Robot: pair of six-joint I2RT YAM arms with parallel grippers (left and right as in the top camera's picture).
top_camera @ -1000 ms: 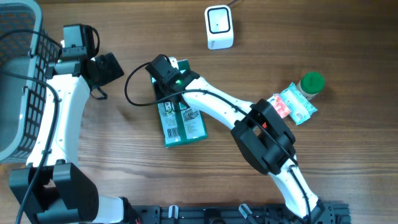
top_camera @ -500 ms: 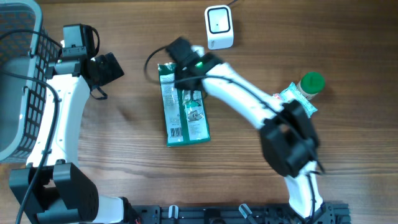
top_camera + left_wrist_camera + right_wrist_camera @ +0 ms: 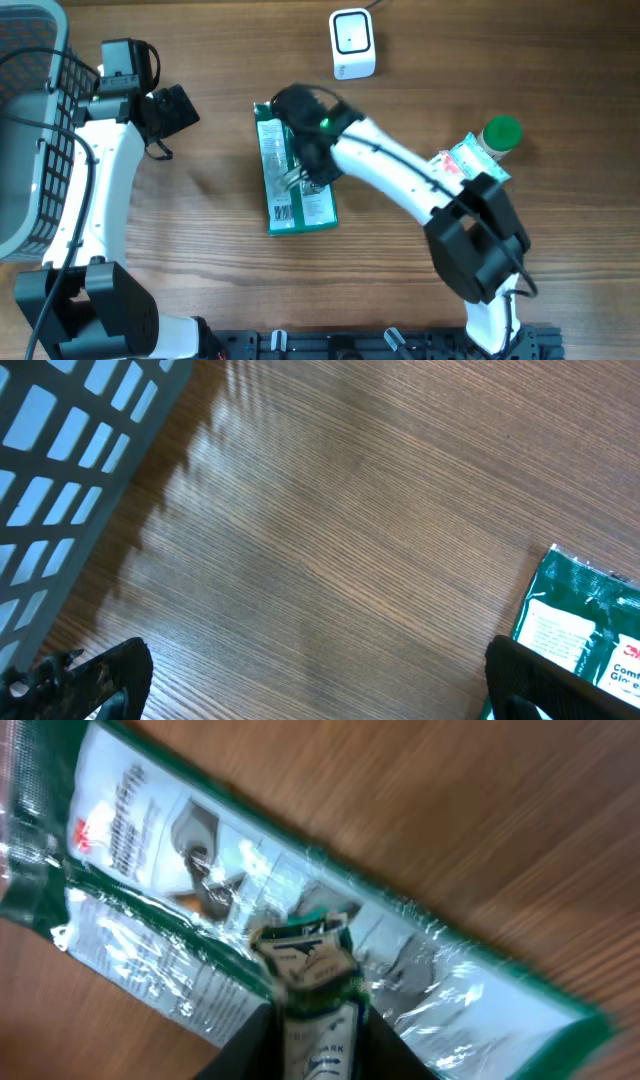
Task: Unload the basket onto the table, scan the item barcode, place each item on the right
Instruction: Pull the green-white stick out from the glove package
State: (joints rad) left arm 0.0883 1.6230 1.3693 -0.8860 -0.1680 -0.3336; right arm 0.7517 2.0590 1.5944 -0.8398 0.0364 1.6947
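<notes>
A green packet [image 3: 298,207] lies flat on the wood-grain bench [image 3: 210,250] under the right pincer [image 3: 312,1025], whose grip I cannot tell; the left pincer [image 3: 315,675] gapes empty.

Bright, even light overhead, while the right wrist view is motion-blurred with glare across the green packet [image 3: 200,890].

You're probably at a mock shop checkout: a wooden desk [image 3: 200,230], a white scanner [image 3: 352,43] by its far edge, a grey basket [image 3: 15,150] at its left edge.

Grey basket [image 3: 30,30], green-capped bottle [image 3: 501,132]
</notes>
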